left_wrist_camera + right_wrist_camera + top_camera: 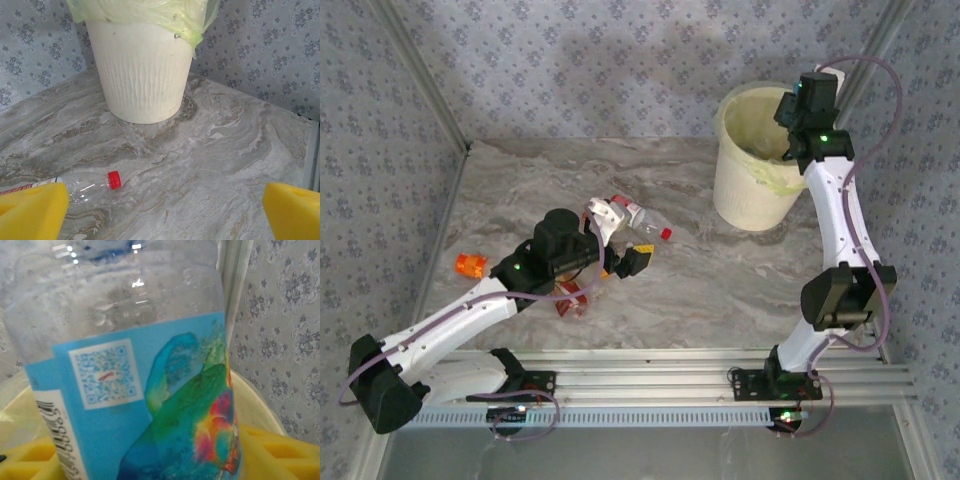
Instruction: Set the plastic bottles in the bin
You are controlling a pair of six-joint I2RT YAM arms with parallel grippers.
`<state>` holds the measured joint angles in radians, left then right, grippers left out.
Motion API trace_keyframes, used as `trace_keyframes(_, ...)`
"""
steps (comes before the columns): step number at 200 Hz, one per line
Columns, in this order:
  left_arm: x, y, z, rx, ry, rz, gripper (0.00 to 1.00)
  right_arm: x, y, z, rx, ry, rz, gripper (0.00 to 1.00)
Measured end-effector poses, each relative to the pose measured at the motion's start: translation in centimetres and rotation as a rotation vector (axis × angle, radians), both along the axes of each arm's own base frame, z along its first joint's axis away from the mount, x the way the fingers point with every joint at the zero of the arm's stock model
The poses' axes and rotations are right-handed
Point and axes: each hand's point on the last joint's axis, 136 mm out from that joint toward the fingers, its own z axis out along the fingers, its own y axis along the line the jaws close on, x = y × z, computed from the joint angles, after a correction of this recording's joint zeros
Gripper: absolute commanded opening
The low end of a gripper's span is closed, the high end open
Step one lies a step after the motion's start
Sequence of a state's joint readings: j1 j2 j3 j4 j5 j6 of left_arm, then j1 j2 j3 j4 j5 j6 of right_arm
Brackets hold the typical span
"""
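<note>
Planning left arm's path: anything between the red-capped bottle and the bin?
Nothing: bare marble table between the red-capped bottle and the bin, per the left wrist view.

Cream bin, red-capped clear bottle, blue-labelled bottle.

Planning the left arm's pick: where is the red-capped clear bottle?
Top view: the bottle lies on the table, just ahead of the left gripper, left of the bin.

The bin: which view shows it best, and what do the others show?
Top external: the whole bin shows, from bagged rim to base, with the right gripper over its mouth. The left wrist view gives its ribbed wall, the top cropped. The right wrist view gives a sliver of rim behind a held bottle.
</note>
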<state>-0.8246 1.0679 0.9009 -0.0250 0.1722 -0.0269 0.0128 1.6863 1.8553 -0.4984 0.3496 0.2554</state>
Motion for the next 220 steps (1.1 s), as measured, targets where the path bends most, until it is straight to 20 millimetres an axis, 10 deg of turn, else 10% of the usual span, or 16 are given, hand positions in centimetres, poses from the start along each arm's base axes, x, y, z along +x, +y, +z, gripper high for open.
trace_keyframes(81,0.0,0.0,0.0,0.0,0.0,0.0,1.0,1.1,-0.6,-5.4,0.096,0.091,0.014,0.72)
trace_keyframes(220,-0.1,0.0,0.0,-0.001,0.001,-0.004,1.0,1.2,0.1,-6.9,0.178,0.102,0.034,0.89)
